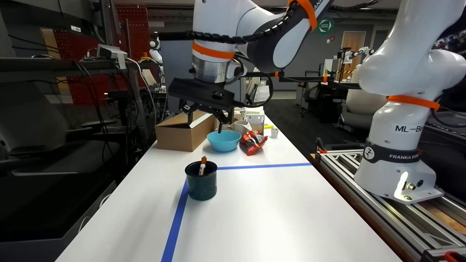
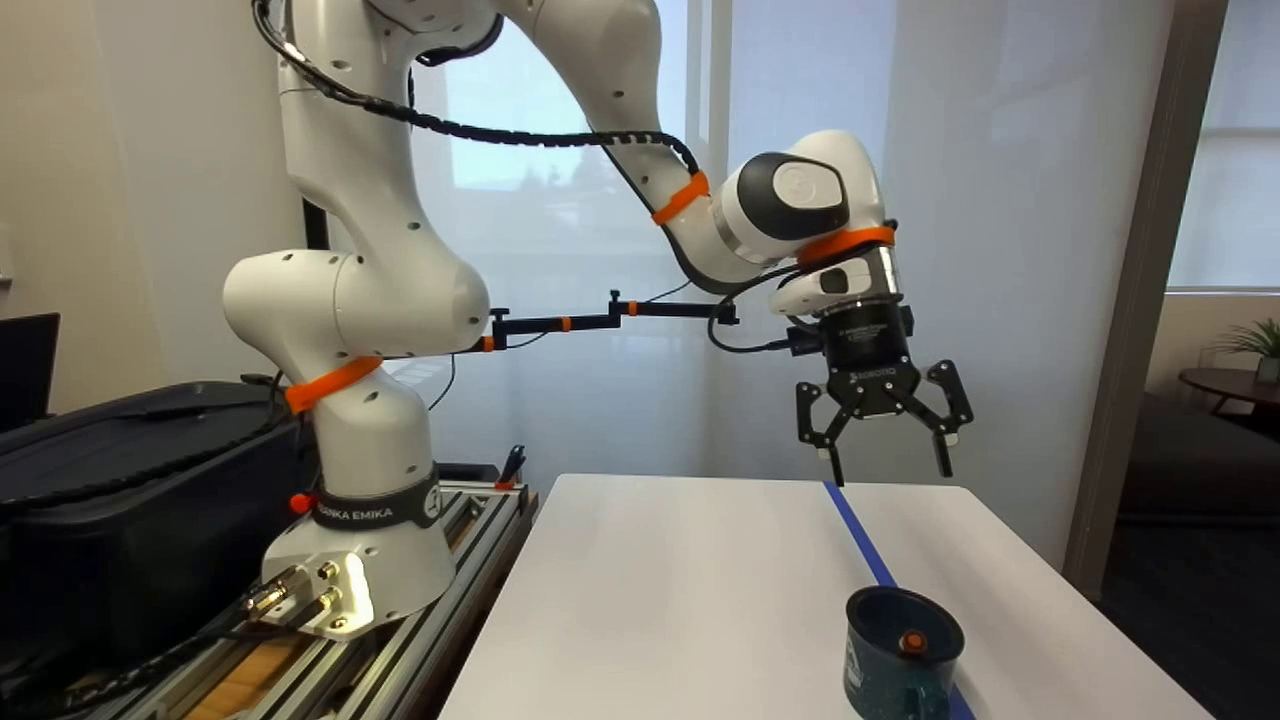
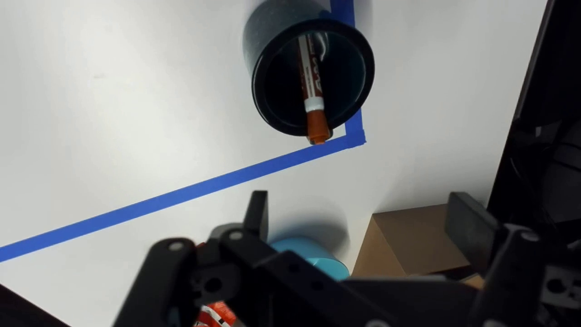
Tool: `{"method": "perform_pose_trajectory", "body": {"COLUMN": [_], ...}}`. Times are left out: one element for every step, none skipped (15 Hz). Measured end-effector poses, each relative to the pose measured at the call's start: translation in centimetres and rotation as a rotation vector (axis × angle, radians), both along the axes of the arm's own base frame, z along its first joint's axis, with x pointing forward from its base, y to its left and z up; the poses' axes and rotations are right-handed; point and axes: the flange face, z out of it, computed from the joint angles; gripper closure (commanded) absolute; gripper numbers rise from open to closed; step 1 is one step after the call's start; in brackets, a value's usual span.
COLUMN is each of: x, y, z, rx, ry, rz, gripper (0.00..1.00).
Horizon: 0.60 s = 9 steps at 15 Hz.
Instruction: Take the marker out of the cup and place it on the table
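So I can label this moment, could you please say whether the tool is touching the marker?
Apart: in an exterior view, the open tool hangs with a plain gap to the marker.

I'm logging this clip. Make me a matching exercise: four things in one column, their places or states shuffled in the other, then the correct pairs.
Things
1. marker
2. cup
3. gripper
4. light blue bowl

Places or states
A. above the table, jaws apart
B. between the cardboard box and the red packet in an exterior view
C. inside another thing, orange cap up
D. upright near the corner of the blue tape

Pairs: 1-C, 2-D, 3-A, 4-B
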Motion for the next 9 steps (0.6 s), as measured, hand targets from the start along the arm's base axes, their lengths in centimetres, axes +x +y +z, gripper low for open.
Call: {"method": "perform_pose_trajectory", "body": {"x": [0.0, 0.0, -0.1, -0.2, -0.2, -0.3, -0.4, -0.6, -0.7], "y": [-0.3, -0.6, -0.8, -0.9, -1.0, -1.1, -1.2, -1.3, -1.5], "z": [-0.1, -0.2, -0.3, -0.4, -0.5, -0.7, -0.8, -1.0, -1.2], "rx": [0.012, 0.021, 0.030, 0.037, 0.041, 0.045, 0.048, 0.048, 0.046], "ry": [0.003, 0.007, 0.011, 0.016, 0.022, 0.027, 0.031, 0.035, 0.041], "rz": [-0.007, -0.012, -0.018, -0.022, -0.024, -0.027, -0.028, -0.027, -0.025], "gripper": [0.00, 0.00, 0.00, 0.00, 0.00, 0.00, 0.00, 0.00, 0.00]}}
